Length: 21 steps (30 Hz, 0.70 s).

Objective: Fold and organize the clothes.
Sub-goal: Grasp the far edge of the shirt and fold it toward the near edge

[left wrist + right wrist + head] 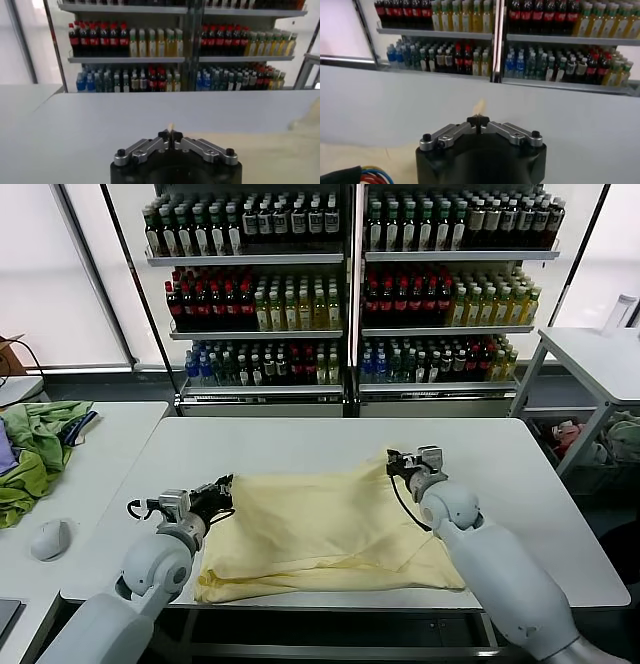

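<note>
Head view: a pale yellow T-shirt [320,529] lies spread and partly folded on the white table [300,439], its near edge close to the table's front rim. The left gripper [222,489] sits at the shirt's left far corner and the right gripper [397,461] at its right far corner, each raised well above the table with its fingers pressed together on the fabric edge. A pile of green garments [35,449] lies on a separate side table [100,454] to the robot's left, with a white computer mouse [50,539] near that table's front. Shelves of bottled drinks [350,284] stand behind the work table, and another white table [600,359] stands to the robot's right. Left wrist view: the left gripper [170,135] has its fingers [150,146] closed tip to tip, pinching a thin sliver of yellow cloth that sticks up between the tips; more of the T-shirt [280,155] lies on the table [100,120] beside it. Right wrist view: the right gripper [478,120] likewise has its fingers [507,131] shut tip to tip, with a small tuft of the yellow T-shirt [479,106] showing just beyond the tips, above the bare table [560,120].
</note>
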Each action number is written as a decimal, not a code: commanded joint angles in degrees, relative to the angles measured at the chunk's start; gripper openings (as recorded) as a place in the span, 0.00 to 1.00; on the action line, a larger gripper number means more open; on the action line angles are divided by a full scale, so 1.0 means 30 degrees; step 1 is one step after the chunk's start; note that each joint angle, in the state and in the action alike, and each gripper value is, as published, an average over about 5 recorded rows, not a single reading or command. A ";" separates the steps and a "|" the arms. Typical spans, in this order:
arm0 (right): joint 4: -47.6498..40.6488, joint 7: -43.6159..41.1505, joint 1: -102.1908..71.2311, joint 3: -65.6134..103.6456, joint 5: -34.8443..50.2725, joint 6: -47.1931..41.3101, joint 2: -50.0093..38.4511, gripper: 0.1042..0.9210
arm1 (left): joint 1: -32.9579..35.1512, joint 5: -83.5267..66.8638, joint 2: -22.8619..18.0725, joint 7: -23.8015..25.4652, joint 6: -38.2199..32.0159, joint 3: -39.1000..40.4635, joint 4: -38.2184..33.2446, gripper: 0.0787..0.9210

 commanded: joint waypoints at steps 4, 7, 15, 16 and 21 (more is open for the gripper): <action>0.6107 0.0243 -0.4889 0.3231 0.0302 -0.0058 -0.2225 0.01 | 0.3225 -0.0258 0.0809 0.0051 -0.0187 -0.1545 -0.4326 0.03; 0.7616 0.0331 -0.6835 0.4289 0.0320 -0.0110 -0.2640 0.01 | 0.4044 -0.0250 0.1020 0.0061 0.0004 -0.1847 -0.4962 0.03; 0.9063 0.0399 -1.0617 0.6038 0.0023 -0.0252 -0.3023 0.01 | 0.6101 0.0317 0.1383 0.0128 0.0685 -0.1784 -0.5339 0.03; 0.8995 0.0414 -1.0868 0.6033 -0.0100 -0.0251 -0.2999 0.01 | 0.6257 0.0424 0.1381 0.0133 0.0778 -0.1710 -0.5243 0.03; 0.8415 0.0586 -1.1313 0.5608 -0.0644 -0.0315 -0.2680 0.01 | 0.6436 0.1050 0.1291 0.0175 0.1036 -0.1280 -0.4350 0.03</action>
